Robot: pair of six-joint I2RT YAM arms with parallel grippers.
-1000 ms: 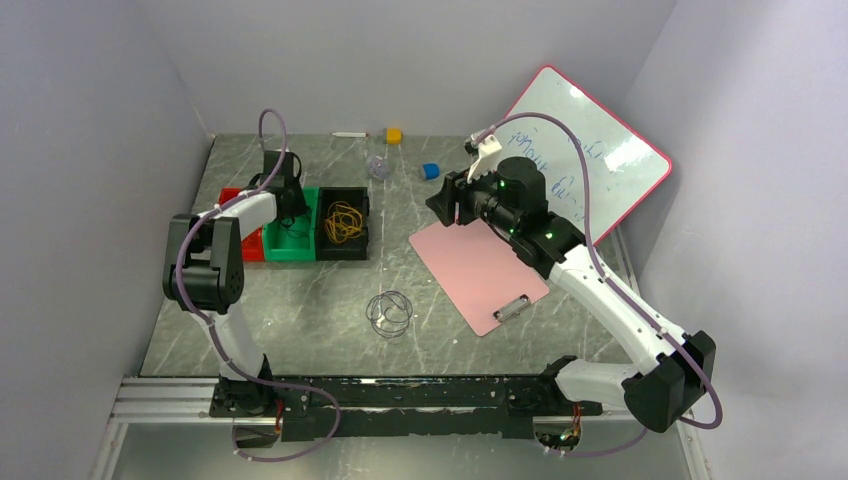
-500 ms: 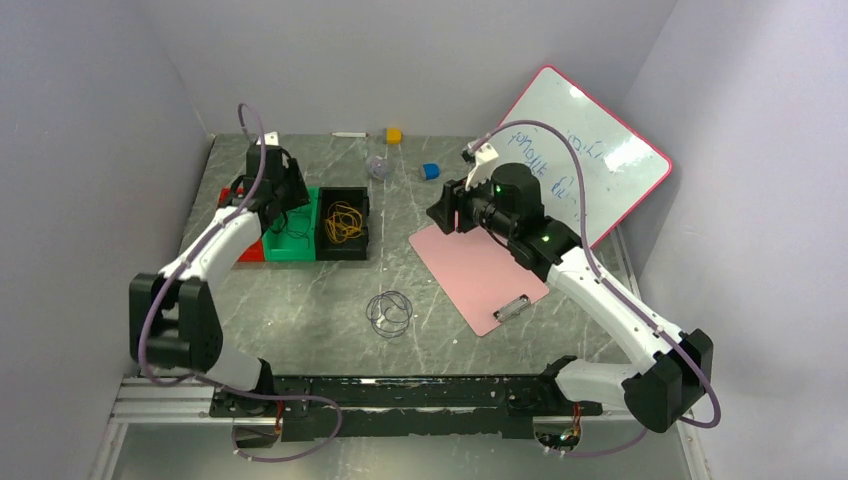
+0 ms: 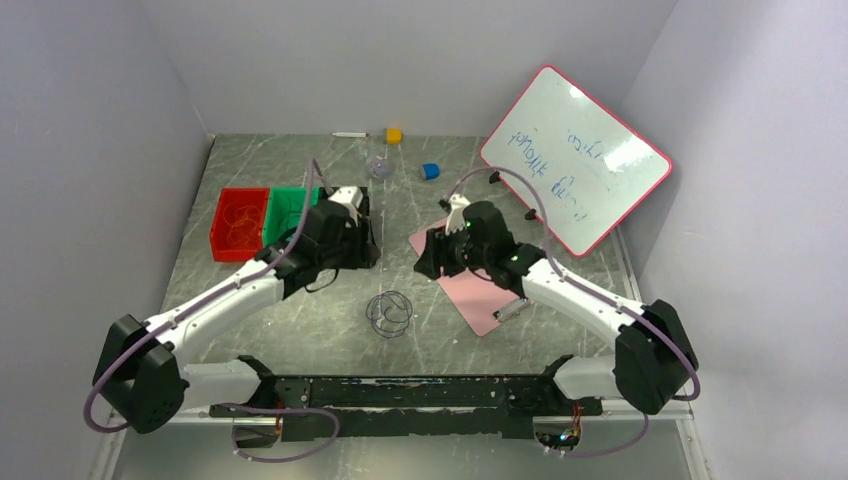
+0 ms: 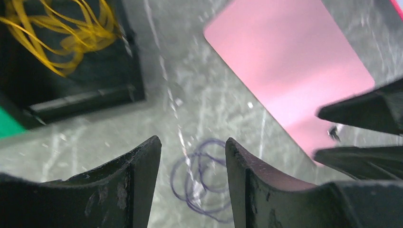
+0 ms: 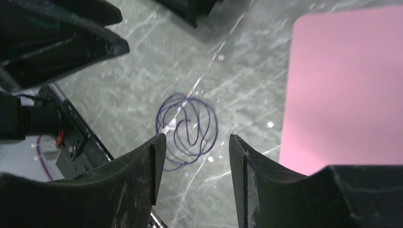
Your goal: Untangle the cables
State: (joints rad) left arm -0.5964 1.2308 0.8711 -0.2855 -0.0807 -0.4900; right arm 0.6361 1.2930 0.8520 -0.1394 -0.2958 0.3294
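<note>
A dark blue-black cable (image 3: 389,312) lies coiled in loose loops on the marble table, alone in the middle. My left gripper (image 3: 362,245) hovers above and behind it, open and empty. In the left wrist view the coil (image 4: 202,178) shows between the fingers, far below my gripper (image 4: 192,156). My right gripper (image 3: 428,258) hangs open and empty over the clipboard's left corner. From the right wrist, the coil (image 5: 187,130) sits just beyond my gripper (image 5: 197,152). A yellow cable (image 4: 66,33) lies in the black bin (image 4: 71,95).
A red bin (image 3: 238,222) and a green bin (image 3: 285,205) stand at the left. A pink clipboard (image 3: 480,290) lies right of the coil, a whiteboard (image 3: 575,160) leans at the back right. A yellow block (image 3: 394,135) and a blue block (image 3: 430,171) sit at the back.
My left arm has swung from the bins toward the middle, and its jaws have opened. My right arm has come down and nearer, over the clipboard's left corner.
</note>
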